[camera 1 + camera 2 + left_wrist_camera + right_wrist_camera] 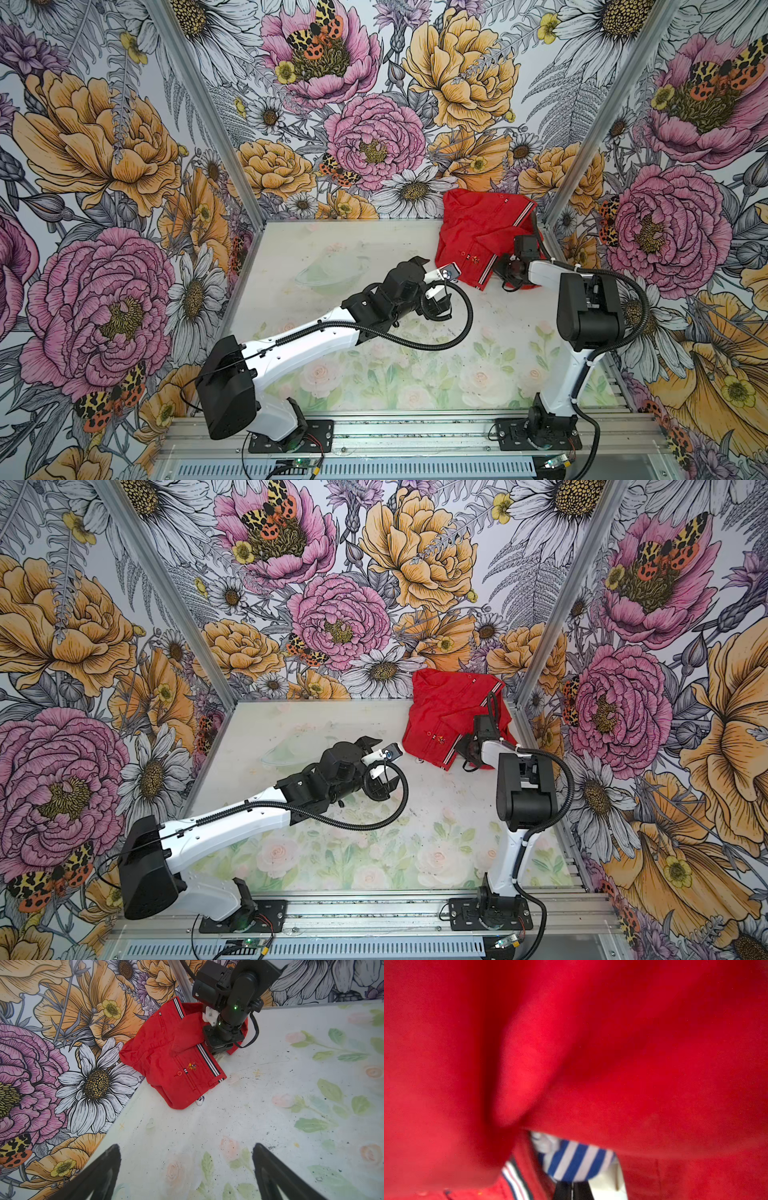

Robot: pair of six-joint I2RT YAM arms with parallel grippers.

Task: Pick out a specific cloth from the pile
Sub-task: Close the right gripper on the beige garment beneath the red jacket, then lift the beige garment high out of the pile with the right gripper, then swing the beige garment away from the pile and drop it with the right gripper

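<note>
In a top view the left fingers (419,262) are held wide open and empty, clear of the heap topped by a bright red buttoned shirt (478,224); in the left wrist view what seems the soft cream garment (220,1056) is barely glimpsed beneath; in the right wrist view the right fingers (572,1189) are shut underneath, their catch indiscernible.

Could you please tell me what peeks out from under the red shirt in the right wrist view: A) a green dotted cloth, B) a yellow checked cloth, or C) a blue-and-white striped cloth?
C: a blue-and-white striped cloth shows just beneath the red shirt.
</note>
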